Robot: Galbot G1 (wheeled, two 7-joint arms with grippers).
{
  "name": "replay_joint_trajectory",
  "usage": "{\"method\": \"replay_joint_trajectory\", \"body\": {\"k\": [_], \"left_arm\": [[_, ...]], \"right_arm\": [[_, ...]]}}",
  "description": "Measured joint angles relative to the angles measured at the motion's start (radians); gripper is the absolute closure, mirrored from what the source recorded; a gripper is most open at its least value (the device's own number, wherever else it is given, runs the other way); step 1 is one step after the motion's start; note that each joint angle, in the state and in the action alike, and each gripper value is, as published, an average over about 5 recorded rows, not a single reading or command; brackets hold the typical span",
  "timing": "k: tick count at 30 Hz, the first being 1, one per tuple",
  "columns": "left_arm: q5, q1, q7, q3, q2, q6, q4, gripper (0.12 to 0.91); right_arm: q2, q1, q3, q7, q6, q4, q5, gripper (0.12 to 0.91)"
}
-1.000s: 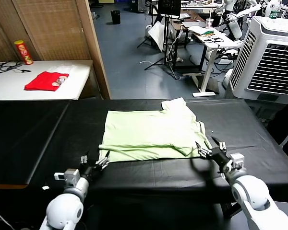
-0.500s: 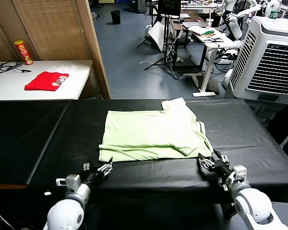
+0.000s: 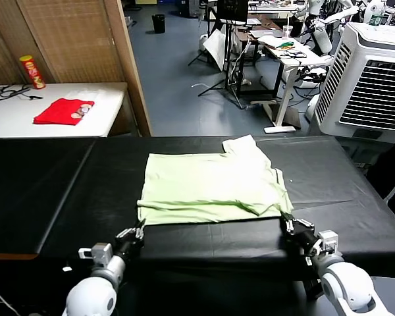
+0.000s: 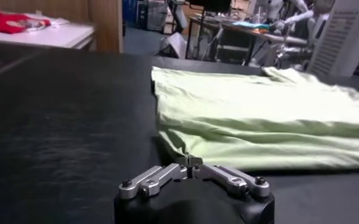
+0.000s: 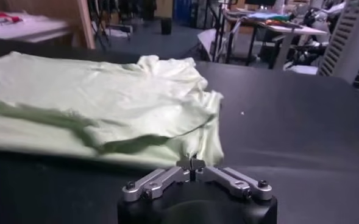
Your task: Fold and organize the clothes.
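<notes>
The green T-shirt (image 3: 210, 185) lies flat on the black desk (image 3: 46, 191). The views together show each grip: left claw (image 4: 191, 167) and right claw (image 5: 191, 162) are clamped on its near corners.

The room was evenly bright from light above. The black table (image 3: 46, 191) showed soft grey glare. The shirt (image 3: 210, 184) cast only a thin shadow. In both wrist views the far background was blurred, and the near gripper bodies looked dark.
</notes>
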Motion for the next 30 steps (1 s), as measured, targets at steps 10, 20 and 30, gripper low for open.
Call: {"method": "replay_joint_trajectory", "body": {"k": [10, 20, 30], "left_arm": [[0.035, 0.145, 0.002, -0.049, 0.057, -0.008, -0.095, 0.9], [0.047, 0.256, -0.006, -0.08, 0.071, -0.004, -0.166, 0.9], [0.039, 0.303, -0.033, -0.097, 0.073, 0.036, -0.231, 0.571]], "right_arm": [[0.037, -0.106, 0.003, 0.033, -0.032, 0.091, -0.014, 0.903], [0.069, -0.185, 0.021, 0.046, -0.082, 0.174, -0.027, 0.807], [0.068, -0.224, 0.082, 0.055, -0.151, 0.295, 0.074, 0.304]]}}
